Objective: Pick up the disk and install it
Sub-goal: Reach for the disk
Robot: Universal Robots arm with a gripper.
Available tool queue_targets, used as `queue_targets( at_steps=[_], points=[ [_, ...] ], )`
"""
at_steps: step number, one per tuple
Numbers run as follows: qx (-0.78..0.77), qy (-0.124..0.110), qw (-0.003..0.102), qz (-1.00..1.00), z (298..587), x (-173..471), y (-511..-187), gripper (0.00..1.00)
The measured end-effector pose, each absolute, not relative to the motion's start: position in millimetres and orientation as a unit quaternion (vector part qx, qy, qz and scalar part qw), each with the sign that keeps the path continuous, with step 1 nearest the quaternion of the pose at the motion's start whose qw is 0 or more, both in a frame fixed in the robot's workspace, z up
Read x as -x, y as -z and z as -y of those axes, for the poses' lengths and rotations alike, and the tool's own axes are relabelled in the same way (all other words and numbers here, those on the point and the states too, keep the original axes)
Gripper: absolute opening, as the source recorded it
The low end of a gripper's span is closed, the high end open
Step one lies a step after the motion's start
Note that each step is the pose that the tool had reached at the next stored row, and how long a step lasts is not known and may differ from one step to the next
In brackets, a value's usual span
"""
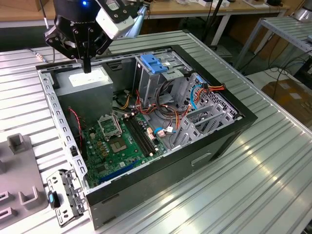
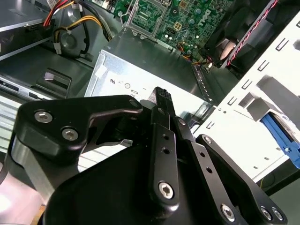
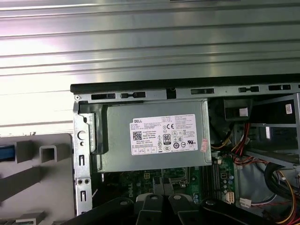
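The disk is out of view. My gripper (image 1: 87, 67) hangs just above the grey power-supply box (image 1: 85, 85) in the back corner of the open computer case (image 1: 195, 161), towards the exterior view's left. Its dark fingers (image 2: 161, 98) stand pressed together with nothing between them, pointing down at the white sticker (image 3: 164, 133) on the box. Whether the tip touches the box I cannot tell. The gripper's black links (image 3: 164, 208) border the first wrist view.
Inside the case lie the green motherboard (image 1: 117, 141), loose coloured cables (image 1: 161, 109) and a drive cage with a light-blue latch piece (image 1: 153, 63). A grey fixture (image 1: 19, 165) and a metal bracket with a blue part (image 1: 66, 197) sit beside the case on the ribbed table (image 1: 253, 185).
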State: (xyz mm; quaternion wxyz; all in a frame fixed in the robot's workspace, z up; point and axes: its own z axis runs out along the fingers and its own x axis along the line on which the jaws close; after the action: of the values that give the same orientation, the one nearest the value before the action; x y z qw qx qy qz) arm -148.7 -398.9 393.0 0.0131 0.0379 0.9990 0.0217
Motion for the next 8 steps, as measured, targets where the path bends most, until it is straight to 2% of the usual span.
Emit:
queue_targets(
  at_steps=[8],
  points=[
    [-0.038,-0.022,0.013,-0.999,398.9,153.9,-392.9,0.11]
  ],
)
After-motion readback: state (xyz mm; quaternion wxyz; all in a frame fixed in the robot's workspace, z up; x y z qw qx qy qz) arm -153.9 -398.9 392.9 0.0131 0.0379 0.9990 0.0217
